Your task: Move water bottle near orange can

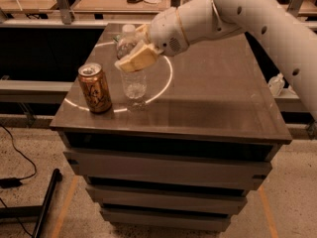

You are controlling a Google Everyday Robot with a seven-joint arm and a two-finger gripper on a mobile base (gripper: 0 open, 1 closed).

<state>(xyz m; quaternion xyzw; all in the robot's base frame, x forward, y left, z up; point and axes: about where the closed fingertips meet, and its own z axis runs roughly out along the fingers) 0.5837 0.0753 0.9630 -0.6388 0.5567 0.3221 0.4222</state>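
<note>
One water bottle (133, 86), upright, clamped round its upper body by end effector (135, 58) — just beside orange can (95, 88), not touching. Both near the camera-side edge of bench (213, 103) — bottle's contact with it unclear.

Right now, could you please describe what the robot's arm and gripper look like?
The arm is smooth, white and tubular, with small dark round marks along its side. Its rounded white wrist housing carries a patch of tiny perforations and a thin tan ring. The gripper, at the water bottle over the table, has flat tan fingers.
</note>
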